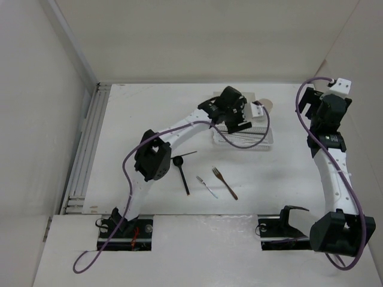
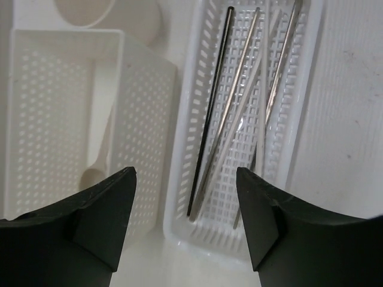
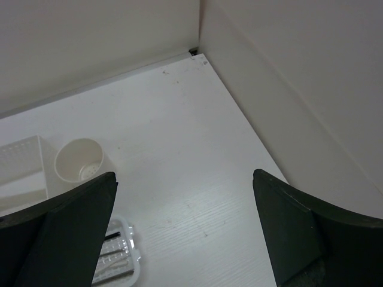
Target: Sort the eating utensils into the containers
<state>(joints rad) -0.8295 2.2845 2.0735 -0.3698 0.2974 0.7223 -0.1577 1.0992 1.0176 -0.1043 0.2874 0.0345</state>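
My left gripper (image 1: 238, 124) is open and empty, hovering over the near ends of the white rectangular box (image 2: 54, 119) and the low mesh basket tray (image 2: 239, 197). The tray holds a thin black chopstick (image 2: 209, 125) and several silver and white sticks (image 2: 239, 101). A beige spoon (image 2: 99, 158) lies in the box. The cream round cup (image 2: 102, 15) stands to the right of it. On the table lie the black spoon (image 1: 182, 170), small silver fork (image 1: 207, 186) and brown fork (image 1: 225, 183). My right gripper (image 1: 308, 101) is open and empty, raised at the far right.
The right wrist view shows the cup (image 3: 79, 159), the box (image 3: 21, 167), a corner of the tray (image 3: 116, 257) and the table's back right corner (image 3: 194, 52) against the walls. A purple cable (image 1: 245, 140) hangs over the tray.
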